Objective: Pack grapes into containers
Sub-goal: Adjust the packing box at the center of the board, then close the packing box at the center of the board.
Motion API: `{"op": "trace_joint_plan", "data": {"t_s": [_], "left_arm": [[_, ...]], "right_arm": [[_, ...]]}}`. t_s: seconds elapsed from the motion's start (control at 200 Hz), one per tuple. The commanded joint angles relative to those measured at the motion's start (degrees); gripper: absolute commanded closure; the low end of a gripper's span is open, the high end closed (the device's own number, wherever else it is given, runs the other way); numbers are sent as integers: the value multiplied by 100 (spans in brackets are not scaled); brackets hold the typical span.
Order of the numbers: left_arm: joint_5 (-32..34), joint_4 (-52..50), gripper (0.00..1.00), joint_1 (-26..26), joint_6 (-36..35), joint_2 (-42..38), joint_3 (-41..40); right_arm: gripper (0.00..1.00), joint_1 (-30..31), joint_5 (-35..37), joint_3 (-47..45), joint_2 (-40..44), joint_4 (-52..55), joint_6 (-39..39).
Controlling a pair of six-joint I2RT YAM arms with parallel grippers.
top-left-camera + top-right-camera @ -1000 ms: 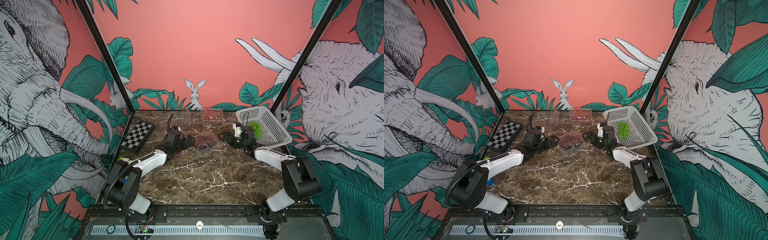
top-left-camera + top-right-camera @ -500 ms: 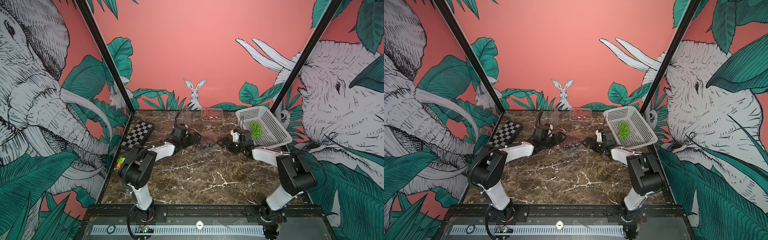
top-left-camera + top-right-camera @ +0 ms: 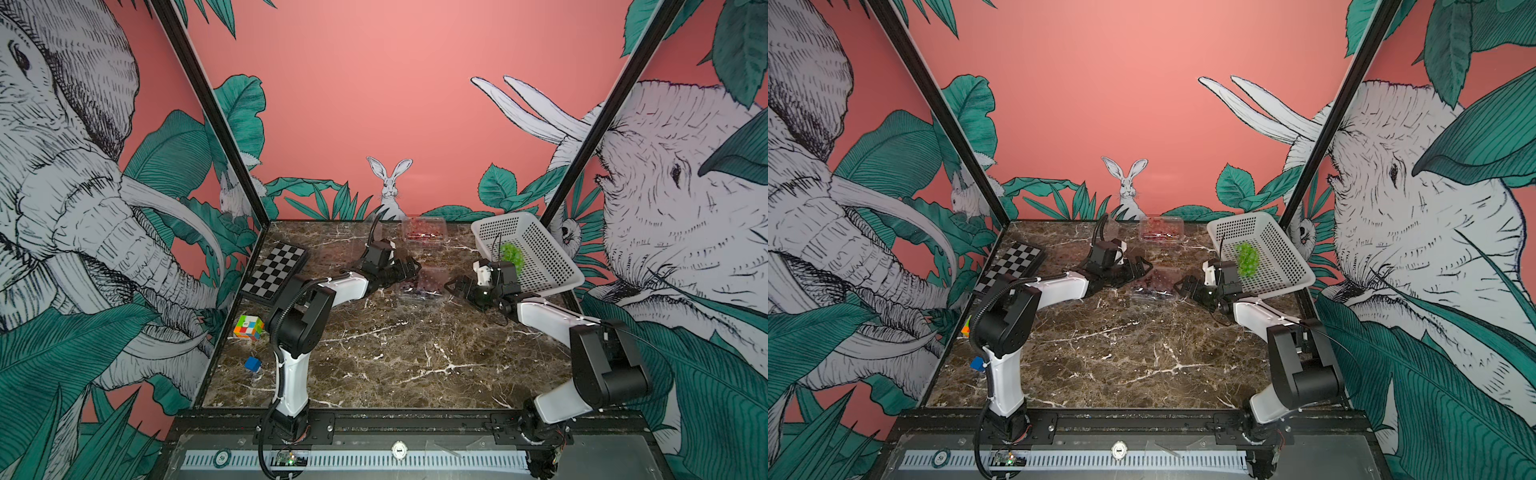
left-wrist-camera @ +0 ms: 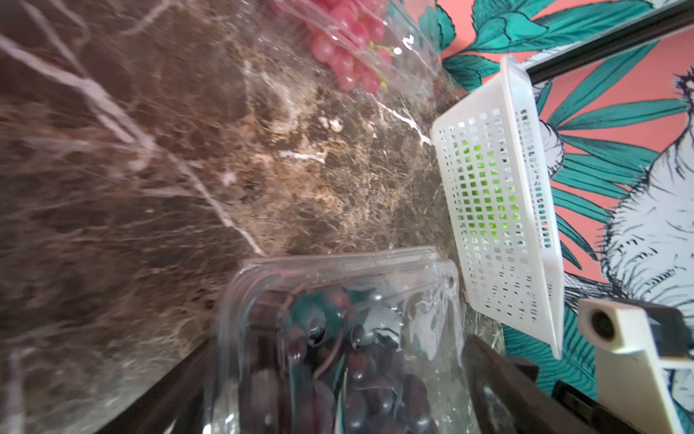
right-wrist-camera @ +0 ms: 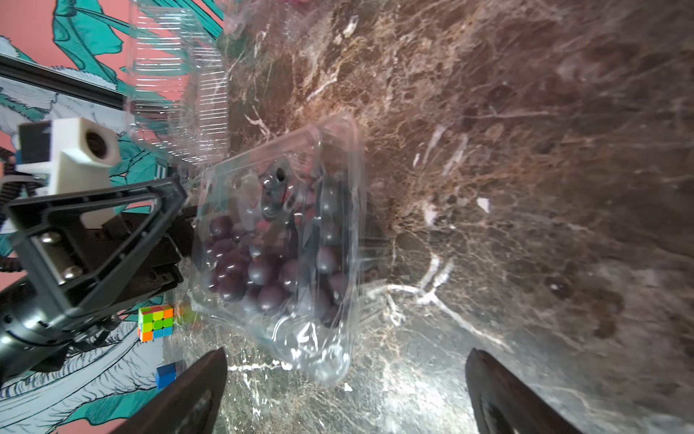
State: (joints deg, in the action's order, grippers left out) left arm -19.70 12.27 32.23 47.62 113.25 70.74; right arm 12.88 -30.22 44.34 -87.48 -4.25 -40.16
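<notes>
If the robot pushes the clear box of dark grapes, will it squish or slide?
It would probably slide: the clear box sits on a glossy table. Its thin walls look bendy, so squeezing may dent it. The dark grapes likely steady it.

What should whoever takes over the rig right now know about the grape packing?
Left gripper: open, jaws either side of the dark-grape container; no firm grip visible.
Right gripper: open, empty, facing that container from the opposite side.
Done: dark grapes boxed mid-table; red grapes boxed in the back container.
Left: green grapes lie in the white basket; the empty container sits near the left gripper. Lid latching cannot be told.
</notes>
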Motion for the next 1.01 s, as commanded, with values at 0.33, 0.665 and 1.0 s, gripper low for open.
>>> {"op": "trace_joint_plan", "data": {"t_s": [0.33, 0.665, 1.0], "left_arm": [[174, 590, 1, -15, -200, -1708, -1747], [89, 2030, 1, -74, 649, -1816, -2912], [10, 2692, 5, -78, 931, -1640, -3263]], "right_arm": [[2, -60, -243, 638, -869, -405, -35], [1, 114, -385, 708, -1323, -945, -457], [1, 408, -323, 643, -1272, -922, -518]]}}
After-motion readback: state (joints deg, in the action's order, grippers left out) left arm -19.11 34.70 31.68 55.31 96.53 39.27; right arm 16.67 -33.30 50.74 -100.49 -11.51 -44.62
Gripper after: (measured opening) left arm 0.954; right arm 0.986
